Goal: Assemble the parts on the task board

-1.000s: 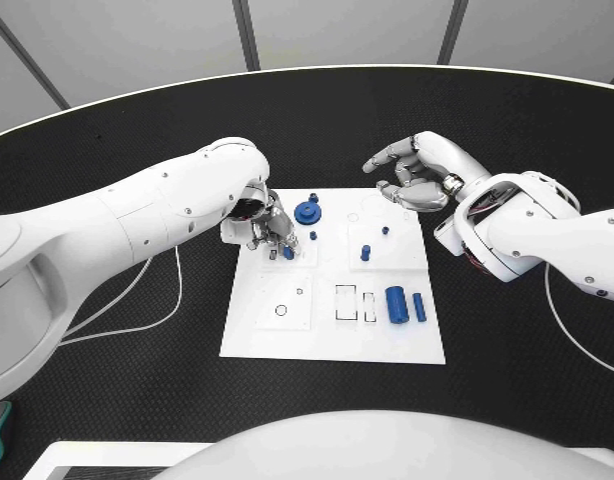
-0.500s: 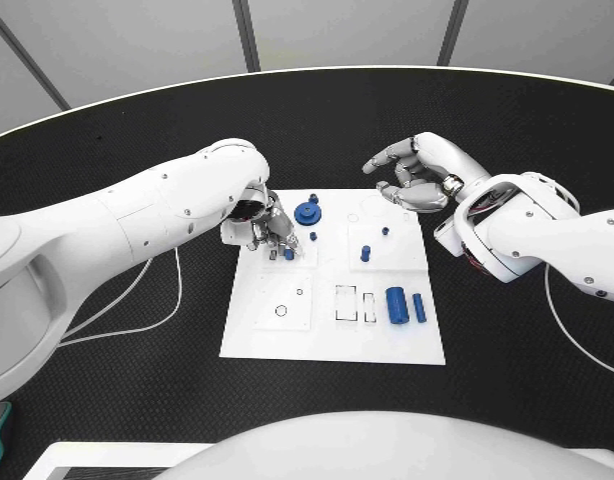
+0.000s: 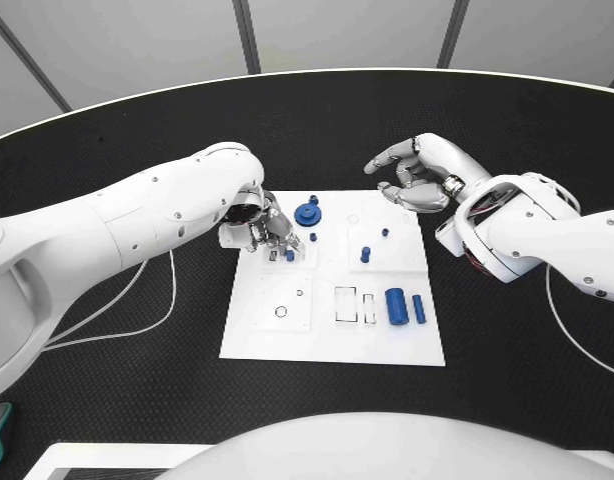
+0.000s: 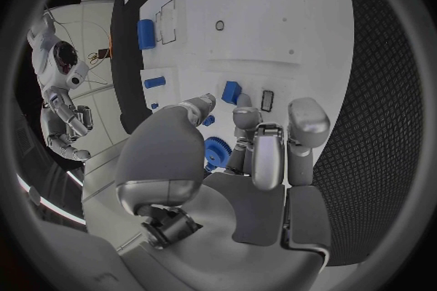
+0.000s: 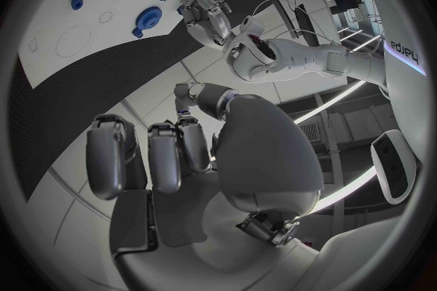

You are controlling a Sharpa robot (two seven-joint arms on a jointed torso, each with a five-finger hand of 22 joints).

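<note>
The table (image 3: pixel 134 390) has a matt black surface with a fine woven, mesh-like texture. The board (image 3: pixel 329 345) is smooth, matt white, plastic in appearance. The parts (image 3: pixel 397 299) are smooth blue plastic with a slight sheen. Both arms (image 3: pixel 120 215) have glossy white plastic shells. The left hand (image 4: pixel 246 182) and right hand (image 5: pixel 200 182) show satin silver-grey, metallic-looking finger segments.

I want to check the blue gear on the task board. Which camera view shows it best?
The head view: the blue gear lies unobstructed near the task board's far edge. In the left wrist view the left hand's fingers partly hide it. The right wrist view shows it whole but small.
</note>
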